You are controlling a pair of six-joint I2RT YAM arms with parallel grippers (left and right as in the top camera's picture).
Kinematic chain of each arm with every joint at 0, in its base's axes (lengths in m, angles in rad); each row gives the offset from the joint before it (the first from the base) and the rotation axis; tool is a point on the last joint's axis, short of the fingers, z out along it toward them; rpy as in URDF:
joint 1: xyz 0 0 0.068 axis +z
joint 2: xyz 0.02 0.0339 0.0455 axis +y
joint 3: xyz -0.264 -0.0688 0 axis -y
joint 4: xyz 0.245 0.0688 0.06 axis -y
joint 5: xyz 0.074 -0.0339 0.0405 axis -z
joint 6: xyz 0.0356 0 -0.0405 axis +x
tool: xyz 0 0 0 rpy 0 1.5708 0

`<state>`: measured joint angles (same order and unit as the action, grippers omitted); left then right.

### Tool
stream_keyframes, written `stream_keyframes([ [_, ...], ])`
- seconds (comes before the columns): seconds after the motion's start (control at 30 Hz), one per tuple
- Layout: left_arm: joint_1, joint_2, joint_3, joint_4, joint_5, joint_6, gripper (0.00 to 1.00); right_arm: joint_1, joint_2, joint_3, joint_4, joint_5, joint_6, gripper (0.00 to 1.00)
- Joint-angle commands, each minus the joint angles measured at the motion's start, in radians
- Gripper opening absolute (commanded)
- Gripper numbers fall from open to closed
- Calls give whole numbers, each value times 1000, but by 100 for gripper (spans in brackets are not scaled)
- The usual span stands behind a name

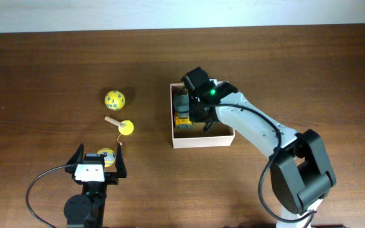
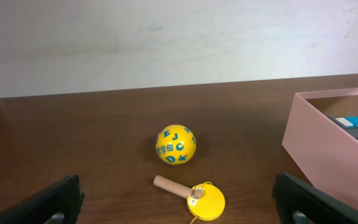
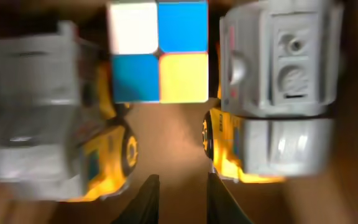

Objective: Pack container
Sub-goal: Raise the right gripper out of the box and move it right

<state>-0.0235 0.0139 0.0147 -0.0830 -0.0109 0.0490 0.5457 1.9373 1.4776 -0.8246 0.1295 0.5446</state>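
We see the container (image 1: 201,140) on the bench (image 1: 37,69), right of centre, with the right gripper (image 3: 182,186) low inside it. Its fingers stand close together with a slim gap between them and grasp nothing. Under it lie 2 grey-and-yellow toy trucks (image 3: 278,93), 1 on each side, and a 2-by-2 colour cube (image 3: 159,51) beyond them. We judge this placing done, so the move in hand is the exit. We rise straight up through the bare strip between the trucks and do not swing sideways until the fingertips clear the white wall, or a truck may get dragged along.

The left gripper (image 1: 99,157) is spread wide and released at the near edge. In the overhead view a yellow ball (image 1: 106,154) sits between its fingers; we cannot tell whether it touches them. A lettered ball (image 2: 175,145) and a yellow disc on a wooden stick (image 2: 205,200) lie apart to the container's left. Balls roll, so we close squarely across the middle.
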Motion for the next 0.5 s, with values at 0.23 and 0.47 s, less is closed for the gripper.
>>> stream_keyframes([
  [0.23, 6, -3, -5, -1, 8, 16, 99, -26, -126, 266, -234, 52, -17, 27],
  [0.47, 6, -3, -5, -1, 8, 16, 99, -149, -209, 311, -341, 100, -17, 51],
])
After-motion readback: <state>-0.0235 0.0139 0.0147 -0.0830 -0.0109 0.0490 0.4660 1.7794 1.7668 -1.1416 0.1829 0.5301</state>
